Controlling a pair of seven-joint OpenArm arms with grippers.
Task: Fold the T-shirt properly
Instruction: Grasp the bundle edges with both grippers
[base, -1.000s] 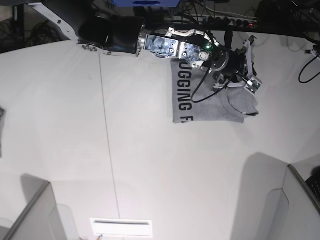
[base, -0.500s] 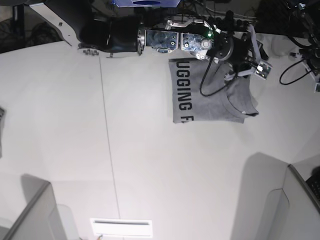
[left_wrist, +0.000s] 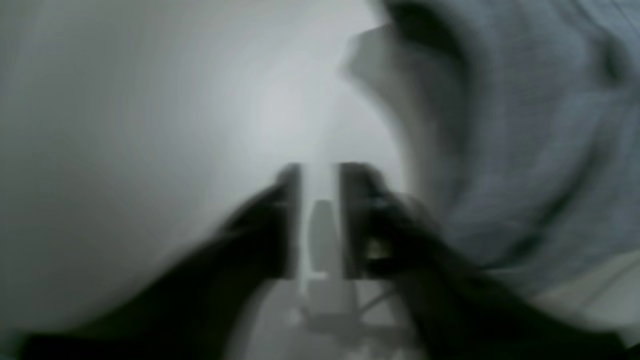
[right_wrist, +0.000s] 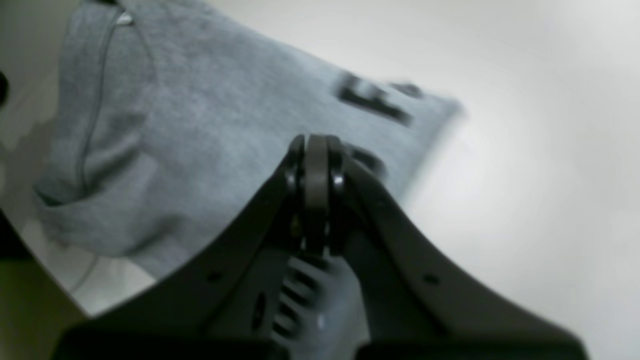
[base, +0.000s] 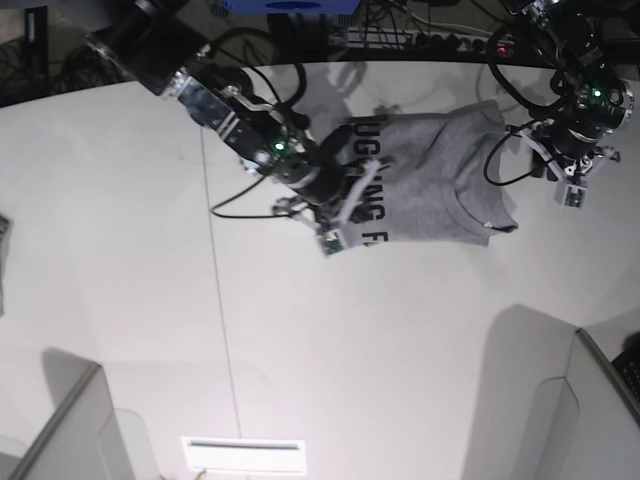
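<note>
Grey shirt (base: 430, 180) is seen on the desk (base: 300, 350) between both arms. Right pincer (right_wrist: 316, 150) is pressed together, empty, at its lettered edge; left pincer (left_wrist: 320, 220) is slightly spread beside its opposite edge.

The heather-grey short-sleeved cotton T-shirt (base: 430, 180) lies folded into a roughly rectangular packet near the far edge of the white table. Black block capital lettering runs along its left edge in the base view, partly covered there. The ribbed crew neck shows as a curved seam on the right part, and a sleeve corner sticks out at the lower right. In the right wrist view the grey cloth (right_wrist: 200, 130) lies flat with a black letter near its corner. The left wrist view shows blurred, rumpled grey folds (left_wrist: 525, 150).
</note>
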